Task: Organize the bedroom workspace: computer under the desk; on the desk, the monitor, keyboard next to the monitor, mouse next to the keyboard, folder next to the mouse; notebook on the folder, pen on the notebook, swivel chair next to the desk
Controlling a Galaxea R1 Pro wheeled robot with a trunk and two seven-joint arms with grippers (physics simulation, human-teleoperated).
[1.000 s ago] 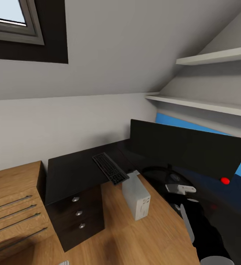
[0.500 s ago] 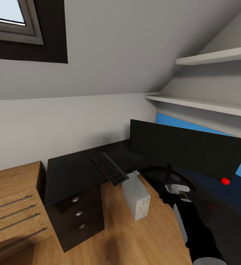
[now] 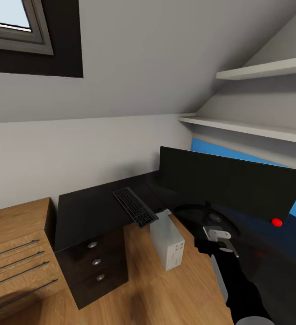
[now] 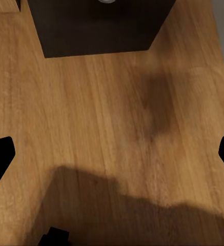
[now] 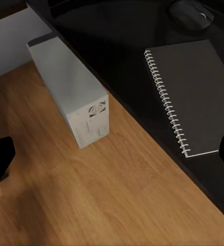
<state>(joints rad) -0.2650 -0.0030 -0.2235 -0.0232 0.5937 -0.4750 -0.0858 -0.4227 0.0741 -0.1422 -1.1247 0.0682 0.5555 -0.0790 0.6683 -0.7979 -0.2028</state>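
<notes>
The black L-shaped desk [image 3: 87, 210] carries the black keyboard [image 3: 135, 206] near its front edge and the wide black monitor [image 3: 229, 185] with a red dot at its lower corner. The light grey computer [image 3: 167, 241] stands on the floor at the desk's inner corner. My right arm [image 3: 224, 266] reaches down just right of it. In the right wrist view the computer [image 5: 73, 95] is below, beside the desk edge. A dark grey spiral notebook [image 5: 194, 95] and a dark mouse [image 5: 191, 13] lie on the desk top. My right gripper [image 5: 112, 159] is open and empty above the floor. My left gripper [image 4: 112, 154] is open over bare floor.
Black drawers [image 3: 96, 262] with round silver knobs sit under the desk's left end; their base [image 4: 101, 25] appears in the left wrist view. A low wooden chest of drawers stands to the left. White wall shelves [image 3: 256, 128] hang above the monitor. Wood floor [image 3: 166, 293] lies open between the drawers and my right arm.
My right arm has shifted slightly left and down, toward the computer. The desk, keyboard, monitor and computer have not moved.
</notes>
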